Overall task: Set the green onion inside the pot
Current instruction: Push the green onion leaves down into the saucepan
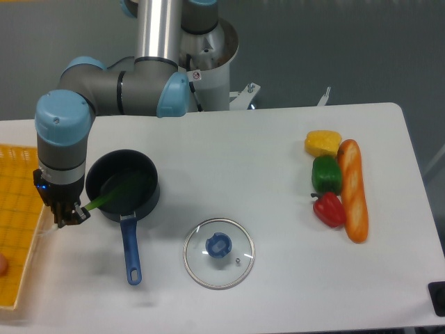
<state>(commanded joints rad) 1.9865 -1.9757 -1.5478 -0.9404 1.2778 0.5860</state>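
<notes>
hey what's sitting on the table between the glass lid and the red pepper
Nothing. In the fixed camera view, the stretch of white table between the glass lid and the red pepper is bare.

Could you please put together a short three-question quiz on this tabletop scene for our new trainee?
1. True or false: the green onion lies wholly outside the pot.
2. Which is nearest the glass lid? A) bread loaf B) the pot's blue handle C) yellow pepper
3. Fill in: the gripper is at the pot's ____ side in the picture.

Key: 1 false; 2 B; 3 left.
</notes>
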